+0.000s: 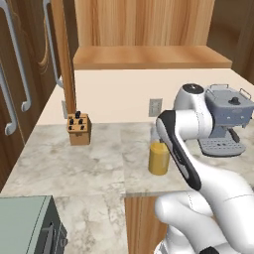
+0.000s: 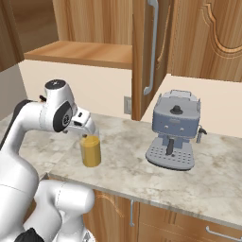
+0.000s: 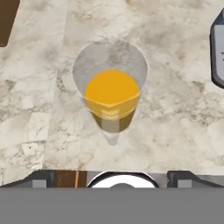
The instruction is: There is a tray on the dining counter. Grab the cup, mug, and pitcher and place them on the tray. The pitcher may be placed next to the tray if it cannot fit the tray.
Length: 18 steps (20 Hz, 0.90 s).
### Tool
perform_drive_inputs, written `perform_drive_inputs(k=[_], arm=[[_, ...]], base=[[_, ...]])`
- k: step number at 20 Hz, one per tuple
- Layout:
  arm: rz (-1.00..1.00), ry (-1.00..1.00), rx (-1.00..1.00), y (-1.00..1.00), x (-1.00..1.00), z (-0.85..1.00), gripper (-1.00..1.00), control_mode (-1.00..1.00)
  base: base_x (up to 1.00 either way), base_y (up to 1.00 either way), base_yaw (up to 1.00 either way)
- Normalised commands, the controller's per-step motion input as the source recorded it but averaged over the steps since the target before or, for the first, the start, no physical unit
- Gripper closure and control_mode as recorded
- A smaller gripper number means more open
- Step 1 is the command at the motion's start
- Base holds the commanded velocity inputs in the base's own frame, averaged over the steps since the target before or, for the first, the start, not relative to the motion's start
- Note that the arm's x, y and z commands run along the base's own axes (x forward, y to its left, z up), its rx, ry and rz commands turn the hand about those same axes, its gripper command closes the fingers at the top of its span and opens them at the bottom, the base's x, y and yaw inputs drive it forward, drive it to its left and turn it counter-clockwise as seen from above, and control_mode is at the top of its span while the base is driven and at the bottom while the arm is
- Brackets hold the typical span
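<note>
Pitcher (image 3: 111, 94): clear smooth glass, orange liquid. Surface (image 1: 89, 163): matt beige marble-look stone. Espresso machine (image 2: 174, 130): grey brushed metal. Knife block (image 1: 78, 128): wood.

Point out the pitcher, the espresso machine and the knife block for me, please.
pitcher (image 2: 90, 152): right base view, on its orange-filled lower body.
espresso machine (image 2: 174, 124): right base view, on its grey front.
knife block (image 1: 79, 130): left base view, on its wooden face.
</note>
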Motion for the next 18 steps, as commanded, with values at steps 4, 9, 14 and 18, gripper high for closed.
perform_drive_inputs(k=[4,9,14,18], arm=[[0.0,0.0,0.0,0.0,0.29,-0.1,-1.0,-1.0],[0.0,0.0,0.0,0.0,0.16,-0.08,-1.0,-1.0],[0.0,0.0,0.0,0.0,0.18,-0.07,-1.0,-1.0],[0.0,0.0,0.0,0.0,0.16,-0.08,-1.0,-1.0]], base=[[0.0,0.0,0.0],[0.0,0.0,0.0],[0.0,0.0,0.0],[0.0,0.0,0.0]])
